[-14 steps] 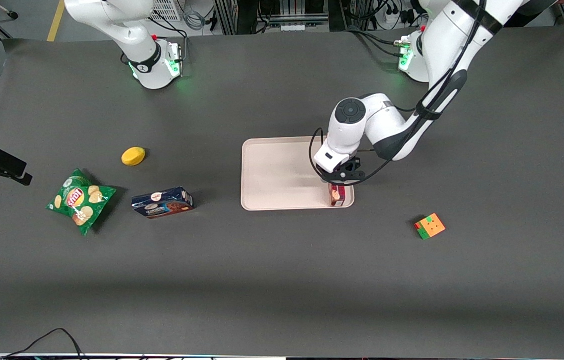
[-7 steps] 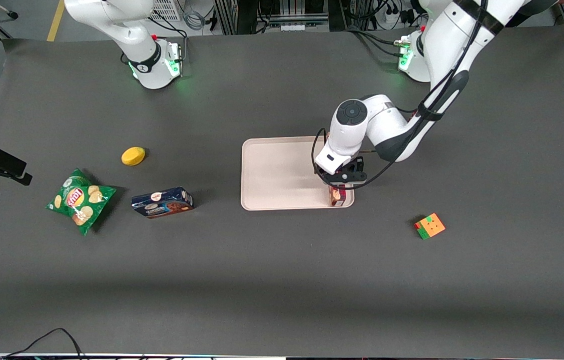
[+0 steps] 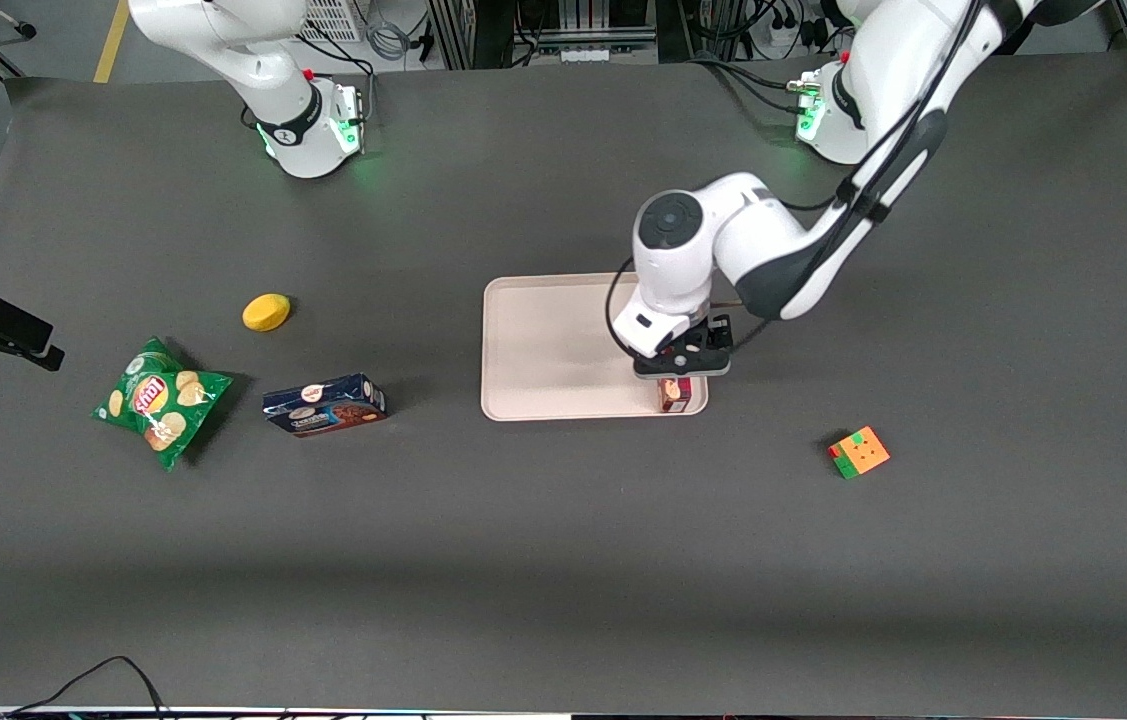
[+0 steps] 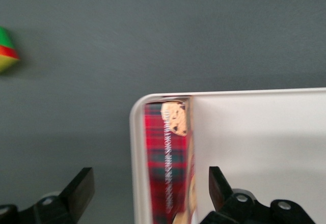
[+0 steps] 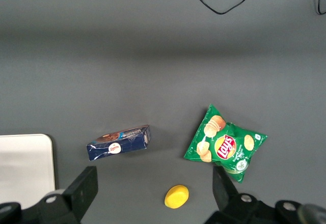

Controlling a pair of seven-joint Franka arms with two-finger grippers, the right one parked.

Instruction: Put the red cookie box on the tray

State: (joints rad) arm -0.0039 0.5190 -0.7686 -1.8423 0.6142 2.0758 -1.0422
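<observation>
A: Where's the red cookie box (image 4: 170,163)?
B: In the tray (image 4: 254,132) corner, against the rim. Claw (image 4: 147,193) above it, spread wide, holding nothing.
A: Handling?
B: Probably light, stiff cardboard; pinch the long sides.

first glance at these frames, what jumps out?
The white working arm, its gripper open just above the red cookie box, which lies inside the pale tray along its rim at a corner. Toward the parked arm's end of the table sit a green chip bag and a blue cookie box.
</observation>
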